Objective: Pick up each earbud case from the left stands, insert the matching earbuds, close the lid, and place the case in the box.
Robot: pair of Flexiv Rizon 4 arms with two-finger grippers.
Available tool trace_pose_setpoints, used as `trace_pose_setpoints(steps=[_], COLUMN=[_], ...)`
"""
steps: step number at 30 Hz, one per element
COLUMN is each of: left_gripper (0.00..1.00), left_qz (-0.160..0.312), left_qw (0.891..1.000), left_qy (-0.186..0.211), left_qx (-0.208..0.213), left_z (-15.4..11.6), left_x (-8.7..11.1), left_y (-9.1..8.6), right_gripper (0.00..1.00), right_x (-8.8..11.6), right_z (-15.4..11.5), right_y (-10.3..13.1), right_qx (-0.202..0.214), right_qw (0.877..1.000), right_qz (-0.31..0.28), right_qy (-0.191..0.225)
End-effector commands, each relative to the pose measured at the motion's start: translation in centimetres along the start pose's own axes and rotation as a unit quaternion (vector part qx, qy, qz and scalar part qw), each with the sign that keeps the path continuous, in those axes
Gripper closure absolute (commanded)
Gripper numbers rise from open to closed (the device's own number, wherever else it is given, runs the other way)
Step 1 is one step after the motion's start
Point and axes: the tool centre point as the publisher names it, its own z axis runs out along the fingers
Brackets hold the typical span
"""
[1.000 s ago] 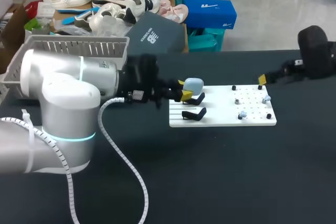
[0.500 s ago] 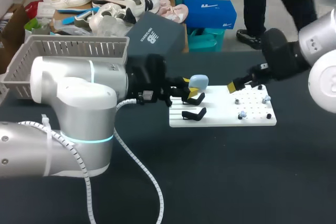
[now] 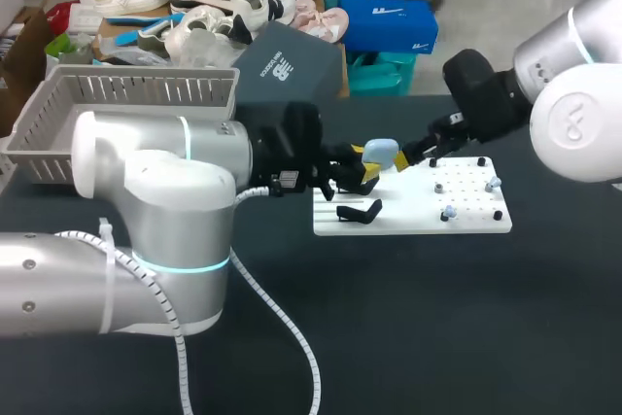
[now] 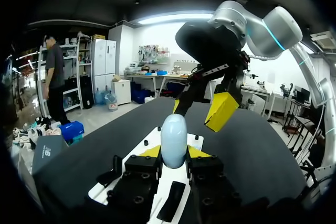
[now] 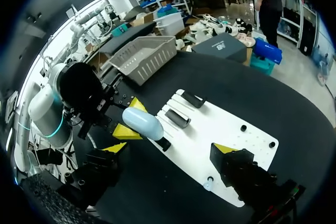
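1. Left hand (image 3: 367, 164) first: its yellow tips are clamped on the pale blue earbud case (image 3: 381, 152), one from each side, and the lid looks closed.
2. Seen from the left wrist, the case (image 4: 174, 140) stands upright between those fingers, poking out above the left hand (image 4: 173, 152).
3. The case hangs in the air over the left end of the white board (image 3: 408, 216), just above the black stands (image 3: 360, 209).
4. Right hand (image 3: 403, 160) sits just beside the case, fingers spread wide and nothing between them.
5. From the right wrist, the case (image 5: 143, 123) lies ahead of the right hand (image 5: 169, 149), apart from both its tips.
6. Small pale earbuds (image 3: 449, 211) sit among the black pegs at the board's right end.
7. Grey basket (image 3: 136, 94) sits at the far left of the dark table (image 3: 437, 318), well apart from the board.
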Motion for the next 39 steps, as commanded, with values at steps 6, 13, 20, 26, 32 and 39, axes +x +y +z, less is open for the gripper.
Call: trace_pose_setpoints(steps=[6,13,20,26,32,39], left_gripper=[1.00,1.00,1.00,1.00,1.00,1.00], left_qz=[0.000,0.002,0.006,0.010,0.016,0.019], left_qw=[1.000,1.000,1.000,1.000,0.999,0.999], left_qy=[0.001,-0.002,-0.003,-0.006,-0.003,0.000], left_qx=[0.005,0.010,0.018,0.025,0.028,0.033], left_z=[0.2,0.1,-0.2,-0.4,-0.6,-0.7], left_x=[0.3,0.1,0.2,0.3,0.7,1.3], left_y=[-0.7,-1.0,-1.5,-2.0,-2.2,-2.4], right_gripper=[0.00,0.00,0.00,0.00,0.00,0.00], right_x=[-0.2,-0.2,-0.2,-0.3,-0.5,-0.4], right_z=[0.2,0.1,-0.2,-0.5,-1.0,-2.2], right_y=[-0.4,-0.6,-0.7,-0.8,-0.7,-0.4], right_qx=[-0.007,-0.007,-0.005,-0.002,0.003,0.020], right_qw=[1.000,1.000,1.000,1.000,1.000,0.999], right_qz=[-0.004,-0.006,-0.007,-0.008,-0.012,-0.015], right_qy=[-0.003,-0.008,-0.013,-0.018,-0.021,-0.034])
